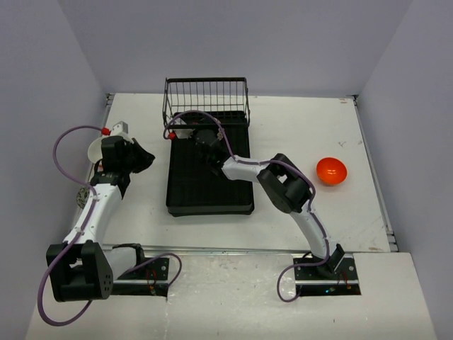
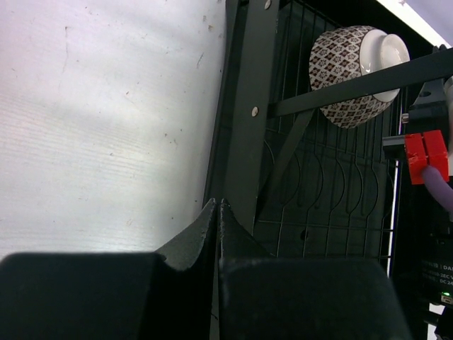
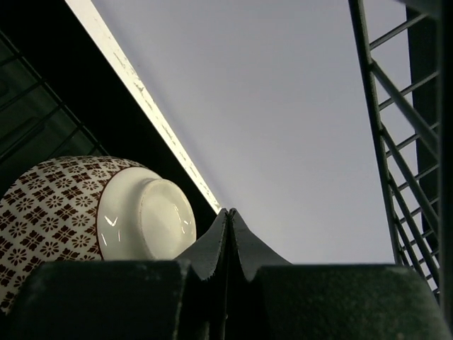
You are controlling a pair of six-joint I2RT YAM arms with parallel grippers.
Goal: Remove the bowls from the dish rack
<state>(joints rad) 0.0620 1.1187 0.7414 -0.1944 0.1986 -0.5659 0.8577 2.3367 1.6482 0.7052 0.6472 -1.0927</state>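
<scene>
Fig.: brown-white patterned ceramic bowl [image 3: 64,212] is lying in black plastic dish rack [image 1: 209,191], foot facing R jaws, just L of them. R jaws, L jaws: shut, empty.

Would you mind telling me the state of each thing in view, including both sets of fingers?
dish rack: on the table, one bowl inside.
patterned bowl: in the rack by the wire basket, tipped over, foot showing, not gripped.
orange bowl: out of the rack, on the table.
left fingers: shut, empty, beside the rack.
right fingers: shut, empty, next to the patterned bowl.
</scene>
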